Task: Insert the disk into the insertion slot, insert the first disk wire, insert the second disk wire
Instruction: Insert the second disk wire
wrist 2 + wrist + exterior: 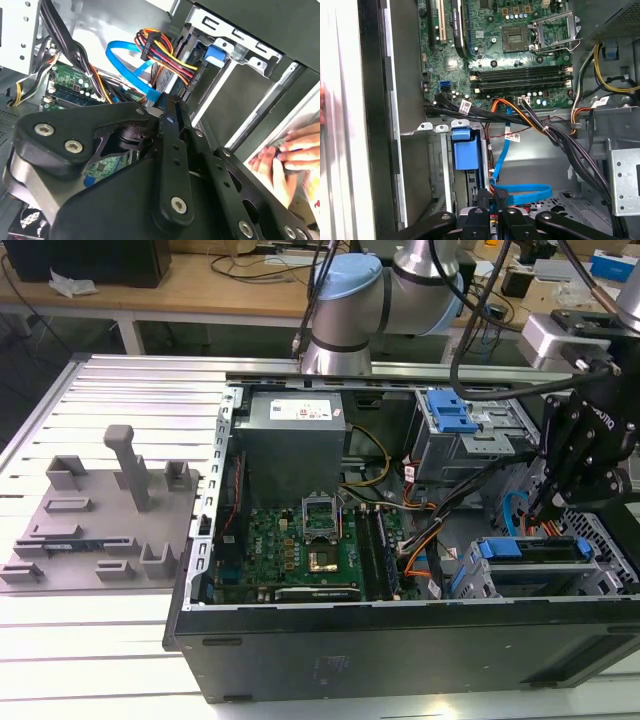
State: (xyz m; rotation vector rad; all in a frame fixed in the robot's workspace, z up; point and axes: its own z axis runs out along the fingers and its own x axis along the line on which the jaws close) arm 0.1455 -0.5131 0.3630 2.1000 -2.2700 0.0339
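Quick status on the drive job, placing everything off the motherboard (300,545), the green board lying flat in the open case (400,640)

The disk (530,551) with its blue carrier is already sitting in the insertion slot (468,582), the low grey cage off the motherboard's edge toward the exterior view's right. In the first wrist view the carrier's blue tab (462,150) sticks out of that cage (439,165), just past the board's edge where the memory slots run.

The gripper (538,508) hangs right above the cage, on the same side of the motherboard as the disk. In both wrist views its 2 fingers (482,202) are almost together, with just a sliver of a gap, and as far as I can tell they're pinching the black plug end of the blue flat wire (522,192). That wire loops away from the tips (167,109) and back toward the motherboard (70,82); you can see the loop (131,65) in the second wrist view too.

Next to that loop is a bundle of red, yellow, orange and black power wires (161,50) ending in a black plug, lying against the cage.

Farther from the motherboard, beyond the case wall, a person's hand (295,155) shows in the second wrist view
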